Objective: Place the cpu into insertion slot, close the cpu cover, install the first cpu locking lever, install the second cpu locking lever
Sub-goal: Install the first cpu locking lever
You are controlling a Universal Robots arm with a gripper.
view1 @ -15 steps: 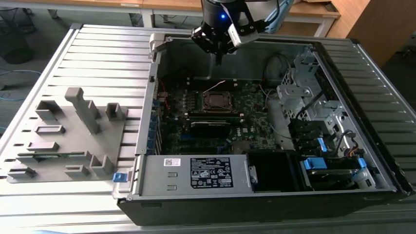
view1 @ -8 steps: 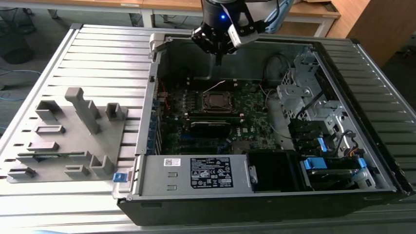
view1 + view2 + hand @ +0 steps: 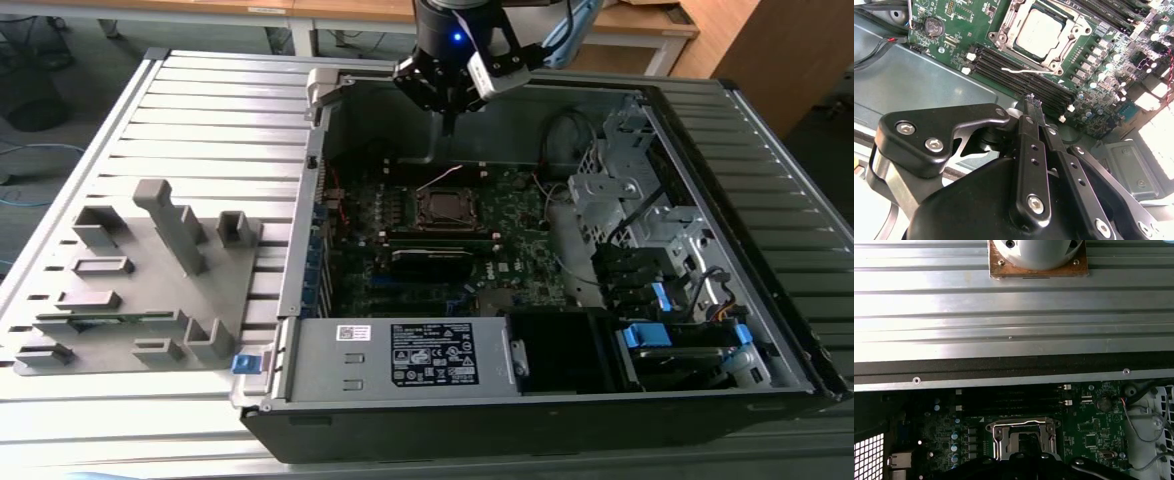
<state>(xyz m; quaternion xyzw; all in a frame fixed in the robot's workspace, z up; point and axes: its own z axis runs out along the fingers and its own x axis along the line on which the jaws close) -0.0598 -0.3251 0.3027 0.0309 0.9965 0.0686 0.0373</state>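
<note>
Item 1: the black tower computer case (image 3: 534, 425) lies open on its side on the ribbed aluminium table (image 3: 200, 110). A grey plastic parts tray with upright slots (image 3: 134, 280) sits on the table at the exterior view's left, just beside the case.

Item 2: the green circuit board (image 3: 514, 215) is exposed inside the case. The insertion slot (image 3: 445, 205), a small square socket with a silver metal rim, sits near the board's middle.

Item 3: in the second wrist view the cpu (image 3: 1041, 32), a flat square chip with a dull silver-grey face, is seated in the slot. The cpu cover (image 3: 1004, 32), a thin silver frame plate, appears to lie flat around it, with the chip face showing through the window.

Item 4: 1 thin silver wire lever (image 3: 1024, 73) sticks up at an angle from the socket's side, out over the long black memory slots (image 3: 1004, 75).

Item 5: the black gripper (image 3: 447, 122) hangs above the board, apart from the socket. Its jaws are pressed together with nothing between them, and the tip (image 3: 1032, 101) sits in line with the memory slots.
</note>
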